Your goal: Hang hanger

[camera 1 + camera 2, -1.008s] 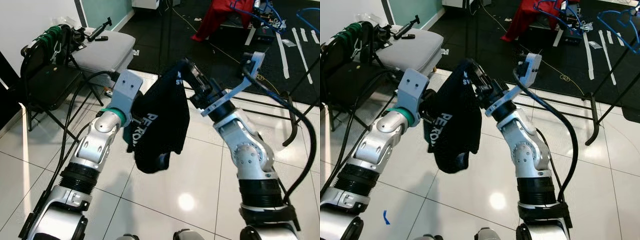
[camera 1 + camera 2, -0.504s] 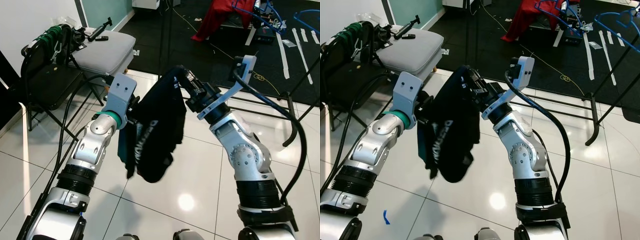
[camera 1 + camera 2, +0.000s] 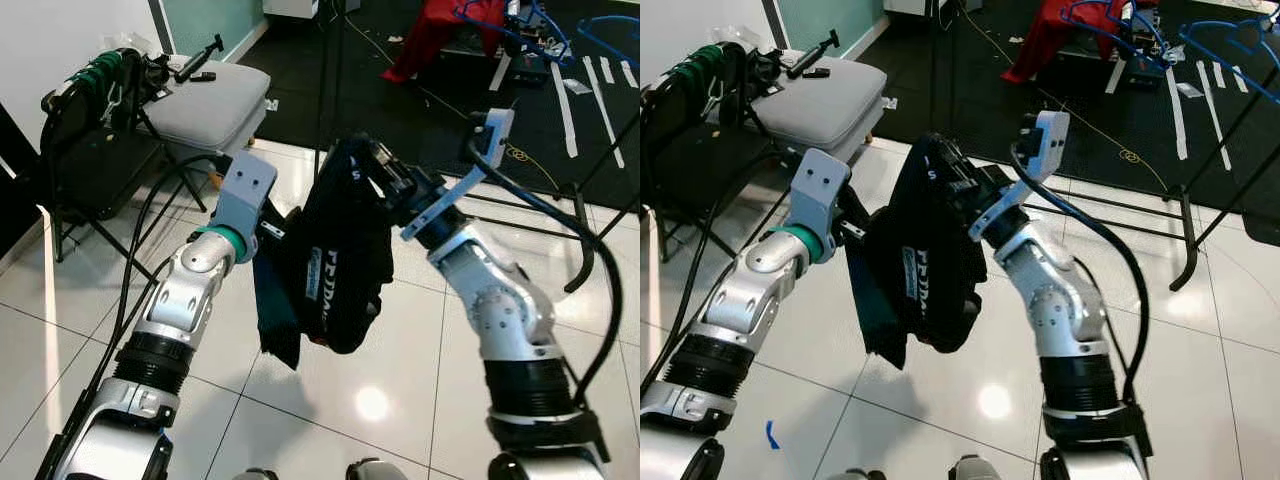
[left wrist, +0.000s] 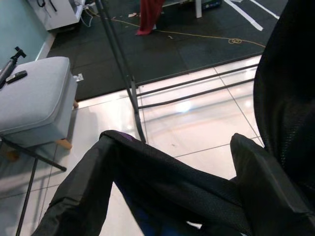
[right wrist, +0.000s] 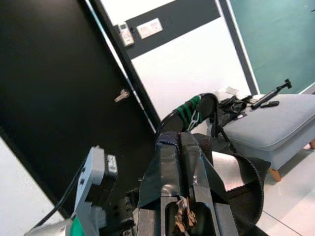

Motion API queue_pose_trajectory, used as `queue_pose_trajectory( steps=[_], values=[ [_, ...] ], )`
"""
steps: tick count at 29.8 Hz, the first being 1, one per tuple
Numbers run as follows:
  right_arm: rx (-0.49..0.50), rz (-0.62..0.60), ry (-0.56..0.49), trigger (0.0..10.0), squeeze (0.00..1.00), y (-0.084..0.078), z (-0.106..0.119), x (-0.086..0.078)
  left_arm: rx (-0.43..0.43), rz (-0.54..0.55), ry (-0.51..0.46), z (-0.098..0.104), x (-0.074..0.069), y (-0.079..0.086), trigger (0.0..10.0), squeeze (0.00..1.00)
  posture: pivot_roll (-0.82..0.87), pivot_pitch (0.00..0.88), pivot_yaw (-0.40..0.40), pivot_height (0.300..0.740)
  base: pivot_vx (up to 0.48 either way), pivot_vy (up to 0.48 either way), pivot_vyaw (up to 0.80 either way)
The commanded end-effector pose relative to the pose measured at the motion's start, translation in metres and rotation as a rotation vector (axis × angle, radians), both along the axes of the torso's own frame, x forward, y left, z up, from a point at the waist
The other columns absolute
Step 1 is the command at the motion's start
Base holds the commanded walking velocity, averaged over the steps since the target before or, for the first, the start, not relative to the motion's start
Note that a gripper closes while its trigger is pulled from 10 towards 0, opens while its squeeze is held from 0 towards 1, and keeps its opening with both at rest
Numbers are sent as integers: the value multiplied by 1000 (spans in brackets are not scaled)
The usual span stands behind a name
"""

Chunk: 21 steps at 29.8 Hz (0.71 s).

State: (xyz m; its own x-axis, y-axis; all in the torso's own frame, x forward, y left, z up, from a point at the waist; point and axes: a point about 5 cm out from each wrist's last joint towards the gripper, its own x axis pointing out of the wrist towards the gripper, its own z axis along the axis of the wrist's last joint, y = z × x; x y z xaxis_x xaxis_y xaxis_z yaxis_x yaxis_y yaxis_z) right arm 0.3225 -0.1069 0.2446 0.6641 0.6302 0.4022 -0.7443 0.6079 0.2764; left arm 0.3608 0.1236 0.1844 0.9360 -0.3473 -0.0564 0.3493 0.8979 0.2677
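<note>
A black garment [image 3: 335, 260] with white lettering hangs between my two arms above the tiled floor. My right gripper [image 3: 362, 160] is shut on its top edge; in the right wrist view the taped fingers [image 5: 184, 147] pinch black fabric. My left gripper [image 3: 280, 230] reaches into the garment's side, and the cloth [image 4: 162, 182] drapes over it. Blue hangers [image 3: 500, 15] hang at the far right on a rack. A green strap is wound round the back of a black chair to my left.
A grey cushioned stool [image 3: 205, 100] stands beside the black folding chair [image 3: 95, 160] on my left. A dark rack pole [image 3: 325, 70] rises ahead, with its floor bars [image 3: 520, 215] to the right. A red cloth [image 3: 430, 35] hangs farther back. Cables trail on the black mat.
The garment has turned and swung right, so its lettering now faces me and a teal inner edge shows at its left. My right arm has shifted slightly right.
</note>
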Motion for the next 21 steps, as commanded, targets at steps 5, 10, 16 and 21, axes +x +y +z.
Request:
queue_pose_trajectory(
  steps=[5, 10, 16, 21],
  values=[
    [-118, 35, -2, 0, 0, 0, -9, -4, -15, -73, -23, 5, -3, 3, 10000, 0, -63, 38, 29, 740, 0, 0, 0],
    [-258, 104, -6, 0, 0, -4, -20, -7, -59, -83, -19, 14, -1, 24, 10000, 0, -61, 40, 27, 740, 0, 0, 0],
    [-319, 159, -5, 0, 0, -7, -25, -12, -184, 126, 12, 20, 11, 52, 10000, 737, -59, 41, 29, 740, 0, 0, 0],
    [-331, 159, 5, 0, 0, -11, -29, -12, -308, 120, 8, 27, 11, 59, 10000, 0, -56, 47, 31, 740, 0, 0, 0]
  ],
)
